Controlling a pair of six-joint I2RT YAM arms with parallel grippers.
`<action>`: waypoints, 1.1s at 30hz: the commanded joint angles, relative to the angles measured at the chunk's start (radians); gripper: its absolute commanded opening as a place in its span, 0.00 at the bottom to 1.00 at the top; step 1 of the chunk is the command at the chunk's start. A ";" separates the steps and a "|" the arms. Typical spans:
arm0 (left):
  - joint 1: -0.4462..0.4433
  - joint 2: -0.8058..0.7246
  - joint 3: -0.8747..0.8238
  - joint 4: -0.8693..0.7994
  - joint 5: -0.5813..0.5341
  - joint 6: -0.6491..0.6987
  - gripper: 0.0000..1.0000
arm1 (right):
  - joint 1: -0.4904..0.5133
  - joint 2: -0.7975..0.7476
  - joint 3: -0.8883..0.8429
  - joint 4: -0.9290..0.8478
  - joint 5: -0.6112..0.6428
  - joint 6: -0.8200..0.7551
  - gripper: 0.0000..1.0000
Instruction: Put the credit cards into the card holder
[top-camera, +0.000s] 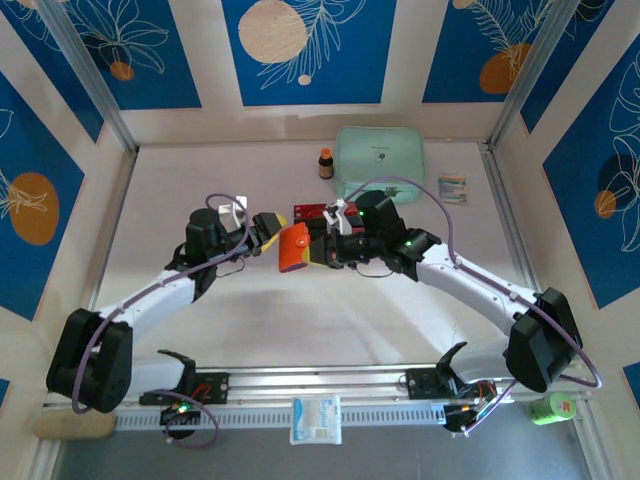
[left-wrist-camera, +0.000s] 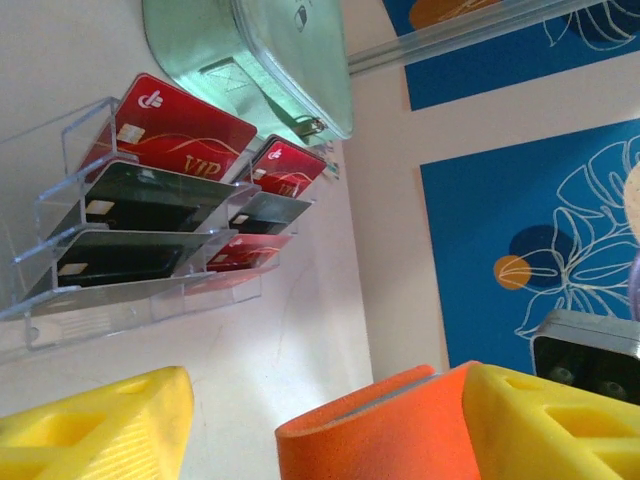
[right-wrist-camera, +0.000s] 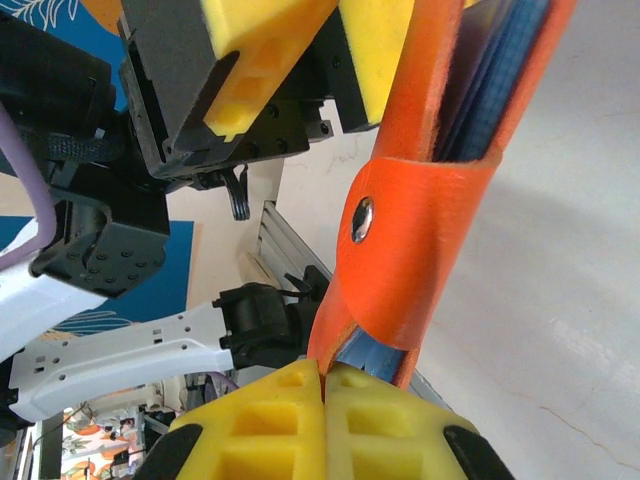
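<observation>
The left gripper (left-wrist-camera: 325, 415) is standing partly open and gripping nothing. One yellow finger is resting against the small squarish orange card holder (left-wrist-camera: 385, 425), while the other is standing well apart from it. The right gripper (right-wrist-camera: 322, 395) is pinching shut on the card holder's opposite edge, holding it upright, seemingly clear of the pale bench (left-wrist-camera: 300, 330), with its grey-blue inside showing. Beyond it, toward the bench's far edge, the thin red and black credit cards (left-wrist-camera: 170, 135) are sitting stepped in a clear plastic tray (left-wrist-camera: 60, 310), just beside a mint-green zip pouch (left-wrist-camera: 260, 50). The cards are lying close by the right gripper, so by my judgement the right arm, once the left has taken the holder, is better placed for fetching one.
</observation>
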 joint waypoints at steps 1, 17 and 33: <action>0.007 0.015 -0.023 0.088 0.035 -0.030 0.68 | 0.003 0.017 0.021 0.043 -0.038 0.021 0.00; 0.005 0.017 -0.043 0.149 0.048 -0.053 0.60 | 0.005 0.040 0.010 0.119 -0.048 0.067 0.00; 0.002 0.007 -0.056 0.249 0.039 -0.097 0.30 | 0.002 0.054 -0.016 0.143 -0.035 0.084 0.00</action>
